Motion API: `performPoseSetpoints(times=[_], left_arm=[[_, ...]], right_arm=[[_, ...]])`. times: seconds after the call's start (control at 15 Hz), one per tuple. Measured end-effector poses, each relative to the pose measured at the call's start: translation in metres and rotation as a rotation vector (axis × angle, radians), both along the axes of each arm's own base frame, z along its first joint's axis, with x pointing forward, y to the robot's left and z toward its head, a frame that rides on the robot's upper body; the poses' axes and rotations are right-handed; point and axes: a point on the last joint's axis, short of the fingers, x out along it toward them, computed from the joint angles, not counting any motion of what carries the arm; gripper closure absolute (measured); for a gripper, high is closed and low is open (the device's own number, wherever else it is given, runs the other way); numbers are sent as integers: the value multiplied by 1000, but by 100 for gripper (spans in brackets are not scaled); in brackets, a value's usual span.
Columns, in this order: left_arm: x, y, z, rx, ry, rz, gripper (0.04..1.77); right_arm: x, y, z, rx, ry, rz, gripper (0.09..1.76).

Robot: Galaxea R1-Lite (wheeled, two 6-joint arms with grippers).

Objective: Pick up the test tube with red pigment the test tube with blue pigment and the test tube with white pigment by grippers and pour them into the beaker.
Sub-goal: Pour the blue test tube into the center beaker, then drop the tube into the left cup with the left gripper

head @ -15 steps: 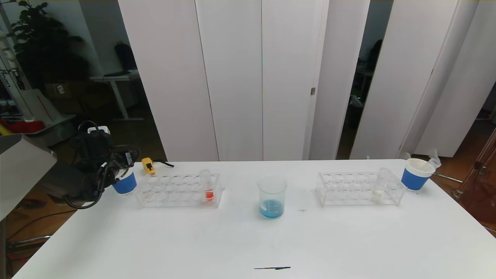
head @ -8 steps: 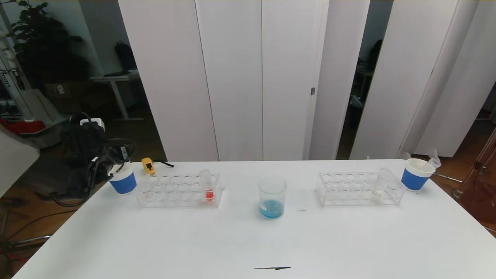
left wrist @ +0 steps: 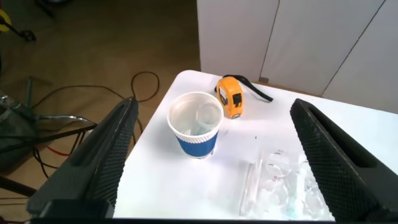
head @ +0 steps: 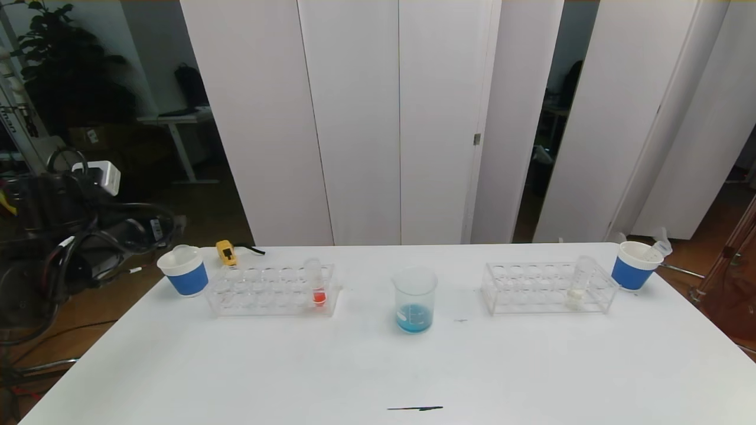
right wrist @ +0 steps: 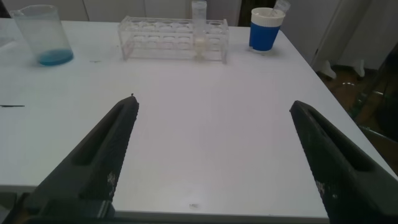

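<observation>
White table (head: 378, 366) fills the head view, two clear racks on it. Left rack (head: 271, 292) holds the red tube (head: 318, 283), upright at its right end; right rack (head: 546, 289) holds the white tube (head: 577, 283), upright near its right end. Beaker (head: 414, 300) stands between the racks, blue liquid already in its bottom, so blue looks poured; no blue tube is visible. Blue cup (head: 184, 270) sits just left of the left rack, second blue cup (head: 633, 265) just right of the right rack. Left gripper (left wrist: 211, 162) hangs off the table's left edge, left of the cup, fingers wide apart, empty. Right gripper (right wrist: 214, 155) is low over the near-right table, fingers wide apart, empty. Red tube is nearer the left gripper, to its right, long axis vertical; probably a side-on grasp next.
</observation>
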Motion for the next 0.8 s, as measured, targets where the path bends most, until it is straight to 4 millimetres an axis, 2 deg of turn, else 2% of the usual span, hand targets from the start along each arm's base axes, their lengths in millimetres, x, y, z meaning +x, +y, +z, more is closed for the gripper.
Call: performPoseSetpoints(times=[0.2, 0.47, 0.67, 0.8], left_arm=[[-52, -13, 28, -6, -20, -58, 6], [-132, -36, 54, 0, -89, -131, 6], [-191, -53, 61, 11, -150, -190, 6], [-230, -61, 58, 22, -176, -231, 6]], right_arm=[[0, 0, 0, 0, 0, 1, 10], [0, 0, 0, 0, 0, 1, 10], [0, 0, 0, 0, 0, 2, 10], [0, 0, 0, 0, 0, 0, 10]])
